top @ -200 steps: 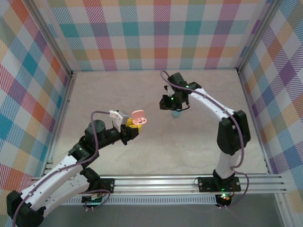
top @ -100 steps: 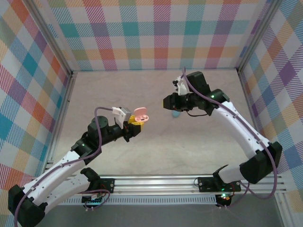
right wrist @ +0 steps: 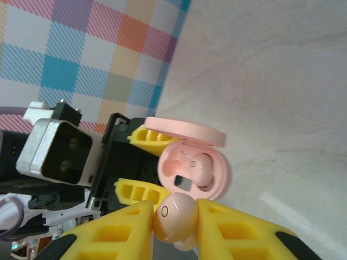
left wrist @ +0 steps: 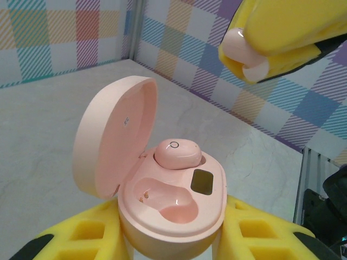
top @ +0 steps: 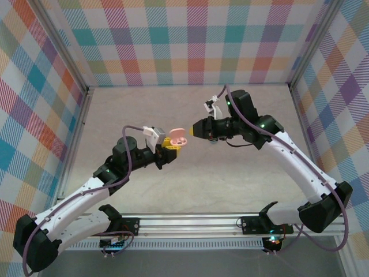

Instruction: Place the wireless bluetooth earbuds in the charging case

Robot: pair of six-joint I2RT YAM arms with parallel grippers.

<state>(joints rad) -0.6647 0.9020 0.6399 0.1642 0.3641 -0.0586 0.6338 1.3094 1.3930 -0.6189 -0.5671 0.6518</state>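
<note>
I take the pink charging case [top: 180, 136] as my landmark; the left gripper [top: 171, 144] is clamped on its base from both sides, yellow fingers [left wrist: 81, 235] pressed against it, holding it clear of the table [top: 230, 173]; its lid stands open, tilted back. Inside the case, one pink earbud [left wrist: 177, 153] sits in one of the two sockets along the hinge; the socket next to it is bare, with a dark little window beside them. The right gripper [top: 196, 129] hovers just beside the case on its open side, apart from it; its jaws are closed tight on a second pink earbud [right wrist: 174, 212], pinched between the yellow pads [right wrist: 122, 227].
</note>
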